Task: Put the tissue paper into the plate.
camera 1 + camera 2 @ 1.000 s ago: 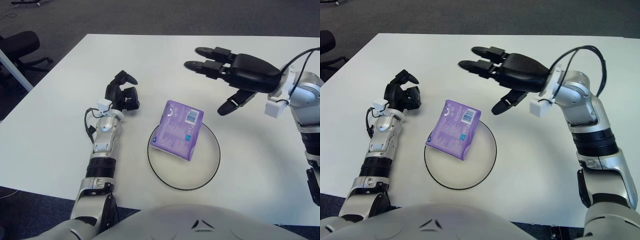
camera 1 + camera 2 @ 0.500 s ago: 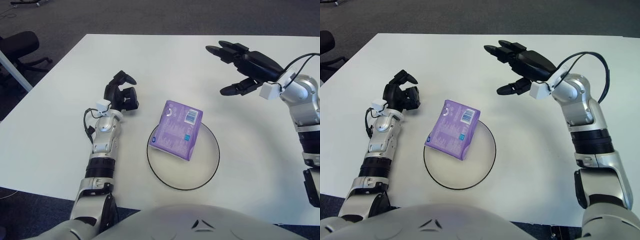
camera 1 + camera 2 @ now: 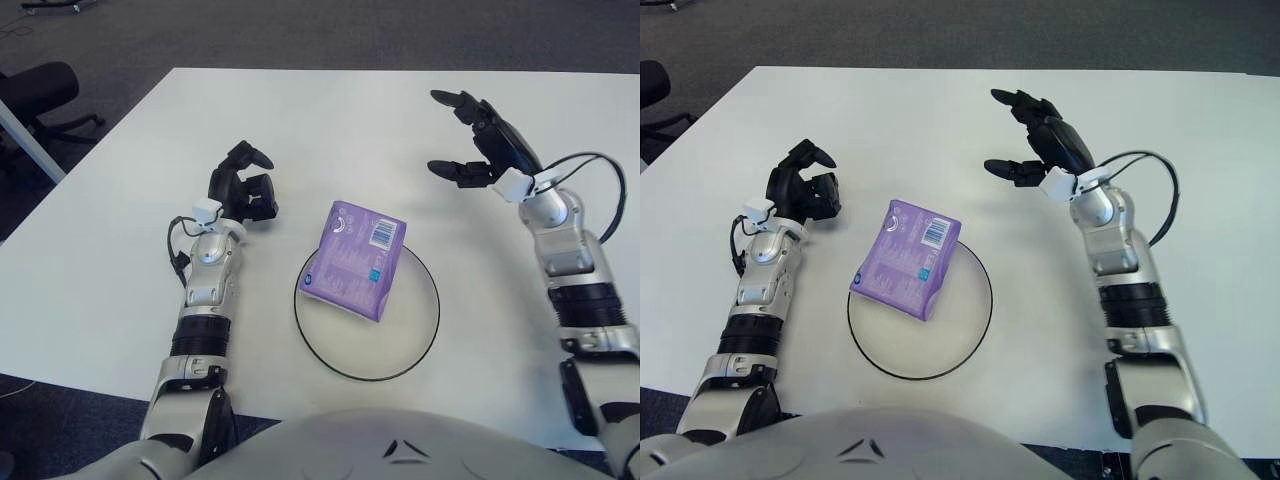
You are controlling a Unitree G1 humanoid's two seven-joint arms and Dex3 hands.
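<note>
Tissue pack (image 3: 357,260): purple, soft-sided, white label and a barcode patch on its top face. It lies tilted on the plate (image 3: 405,345), covering the plate's 11 o'clock part, with its upper-left corner reaching out over the rim there. No hand touches it.

Plate: round, white, thin dark rim. It sits on the table (image 3: 120,250) near the front edge, roughly at the centre between the two arms. Its lower and right portions are bare.

Right hand (image 3: 487,150): at 2 o'clock from the plate, well apart from the pack. Fingers spread wide, two pointing left and slightly toward the table's far edge and the thumb reaching out to the left; it holds nothing. A black cable loops from the wrist along the silver forearm. The hand does not touch the table.

Left hand (image 3: 243,187): at 10 o'clock from the plate, near the pack but apart from it. Fingers curled in toward the palm with nothing between them, one fingertip poking to the right and slightly down. The silver forearm runs back toward the front edge.

Table: white, plain.

Chair (image 3: 40,95): black office chair on the grey carpet, beyond the table's left edge at 10 o'clock.
</note>
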